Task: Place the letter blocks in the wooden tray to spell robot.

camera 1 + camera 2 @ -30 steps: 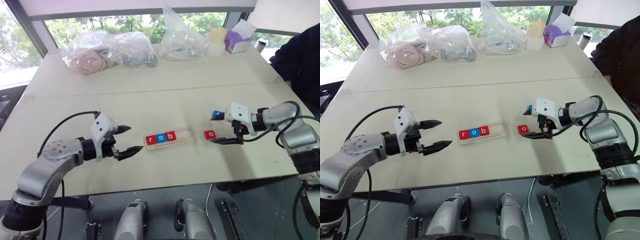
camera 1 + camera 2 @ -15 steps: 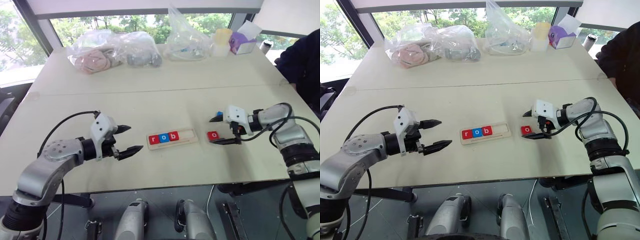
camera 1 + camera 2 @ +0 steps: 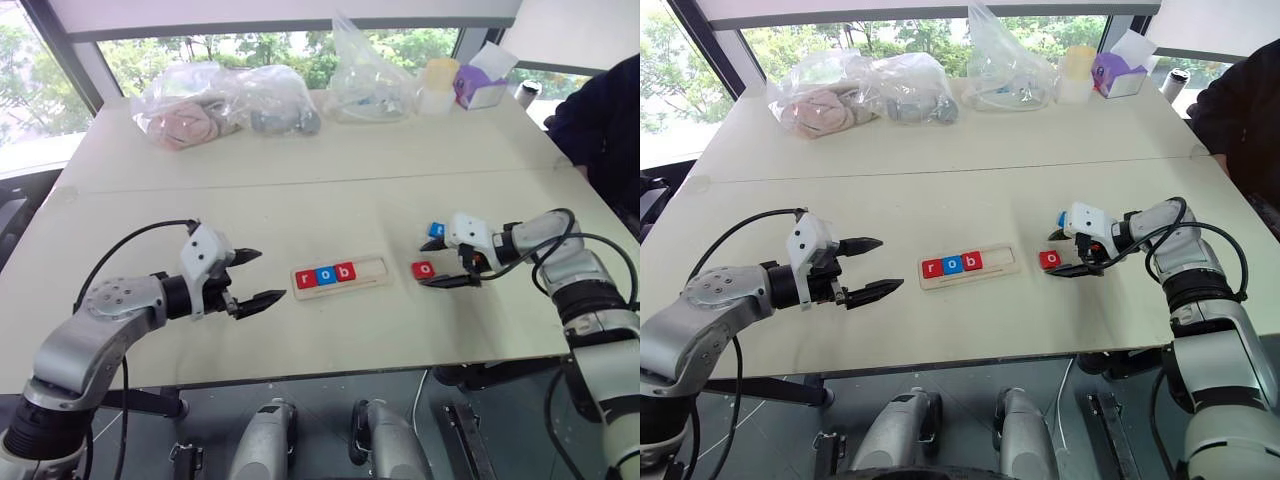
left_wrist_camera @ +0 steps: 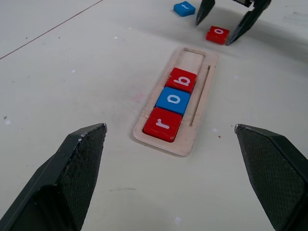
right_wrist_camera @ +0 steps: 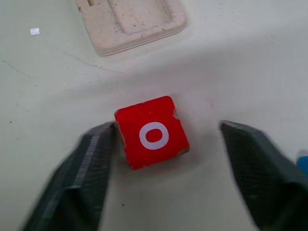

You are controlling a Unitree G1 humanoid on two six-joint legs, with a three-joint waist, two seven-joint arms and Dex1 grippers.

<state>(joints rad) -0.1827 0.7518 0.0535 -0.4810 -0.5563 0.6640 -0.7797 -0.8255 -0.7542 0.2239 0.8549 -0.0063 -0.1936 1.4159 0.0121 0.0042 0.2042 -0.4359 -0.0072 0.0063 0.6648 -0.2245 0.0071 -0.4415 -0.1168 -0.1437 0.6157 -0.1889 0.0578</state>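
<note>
Tray [image 4: 196, 108] mid-table holds r, o, b; two slots free at its far end; red "o" block [image 5: 152, 132] on the table just right of it, blue block [image 3: 1064, 218] behind. Right gripper [image 5: 168, 168] straddles the "o", one finger touching its side, the other well off, not clamped yet; left gripper [image 3: 252, 278] wide open, idle. Risk: one-sided contact shoves or twists the block as the fingers close; skewed grip could jam on the rim.

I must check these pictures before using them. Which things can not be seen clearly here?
- Letter on the loose blue block: in the left wrist view it is too small to read.
- Contents of the plastic bags at the far table edge: blurred behind crinkled plastic.
- Right gripper around the red o block: one finger touches it, the other stands apart; no grip confirmed.
</note>
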